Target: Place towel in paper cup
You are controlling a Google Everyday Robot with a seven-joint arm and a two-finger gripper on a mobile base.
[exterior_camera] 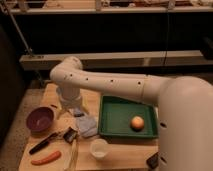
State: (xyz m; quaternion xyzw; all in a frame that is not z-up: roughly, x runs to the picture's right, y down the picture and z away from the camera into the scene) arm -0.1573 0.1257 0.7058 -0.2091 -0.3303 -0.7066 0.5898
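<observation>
- The gripper (73, 107) is hanging low beyond the cup (99, 148) and to its left, taking up the room there.
- The arm (125, 85) is stretching from right of the cup across to far left, crowding the height beyond it.
- The towel (87, 125) is lying just beyond the cup, slightly left, not touching it.
- The tray (115, 131) is walling off the ground beyond and right of the cup.
- A brush (70, 134), a carrot (46, 158) and a bowl (40, 119) are cluttering the cup's left.
- A black block (152, 160) is sitting well right of the cup.
- Bare table (125, 150) is showing between that block and the cup.
- Nothing is hanging directly over the cup.
</observation>
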